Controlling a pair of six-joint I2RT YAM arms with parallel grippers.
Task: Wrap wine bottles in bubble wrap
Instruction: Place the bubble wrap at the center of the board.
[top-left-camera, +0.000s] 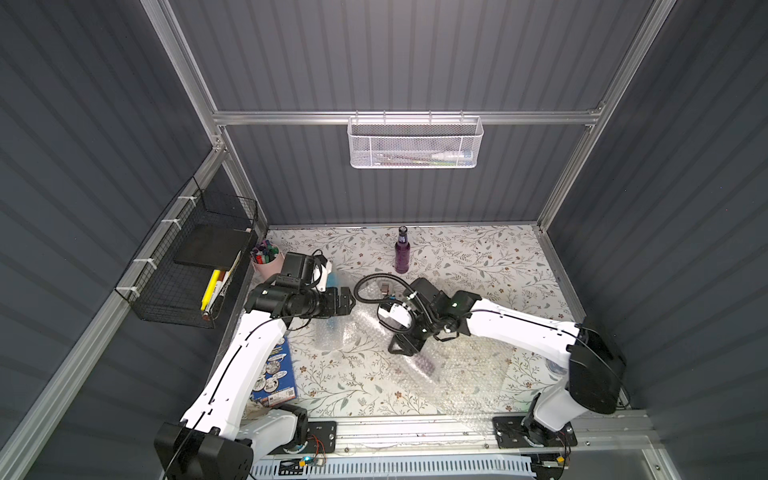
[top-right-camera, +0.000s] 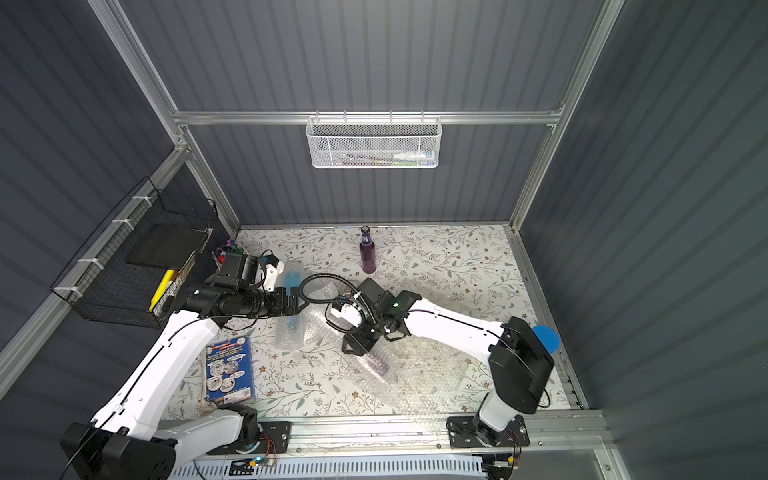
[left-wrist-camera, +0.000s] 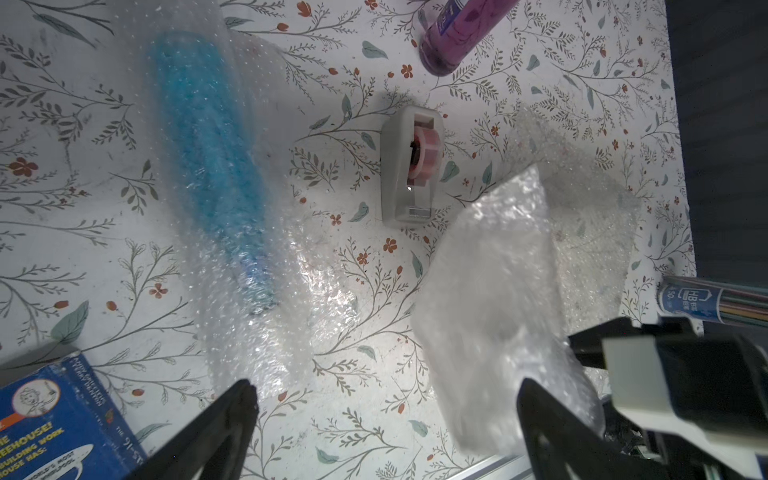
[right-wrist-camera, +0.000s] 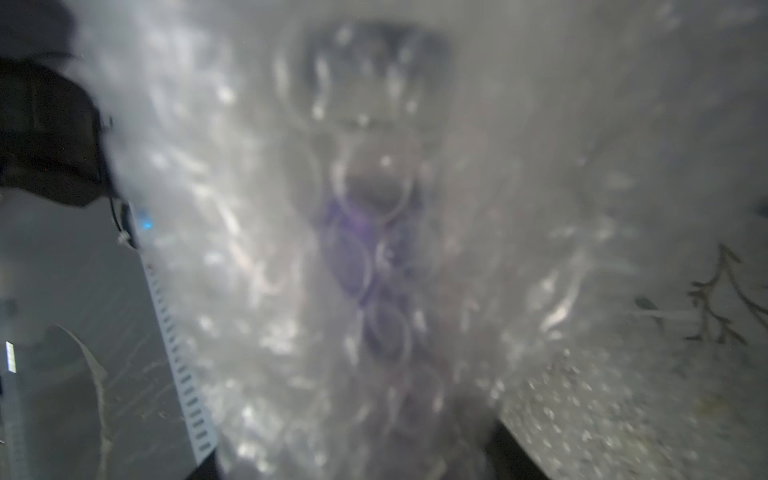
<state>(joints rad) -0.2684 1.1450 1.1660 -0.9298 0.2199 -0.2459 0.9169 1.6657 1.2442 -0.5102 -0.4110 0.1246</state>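
A blue bottle (left-wrist-camera: 212, 166) lies on the floral counter (left-wrist-camera: 75, 216), rolled inside bubble wrap (left-wrist-camera: 282, 299) that spreads flat past one end of it. Near it, apart, sits a grey tape dispenser (left-wrist-camera: 409, 166) with a pink roll. A purple bottle (left-wrist-camera: 453, 37) is cut off by the frame edge. Another bottle rolled in bubble wrap is held lifted and blurred, meeting the other arm's (left-wrist-camera: 685, 374) black and grey parts. A blue-ended tube of pencils (left-wrist-camera: 706, 301) and a blue book (left-wrist-camera: 54, 419) sit at the edges. The left end effector's (left-wrist-camera: 386, 390) fingers (left-wrist-camera: 224, 428) stand wide apart over bare counter.
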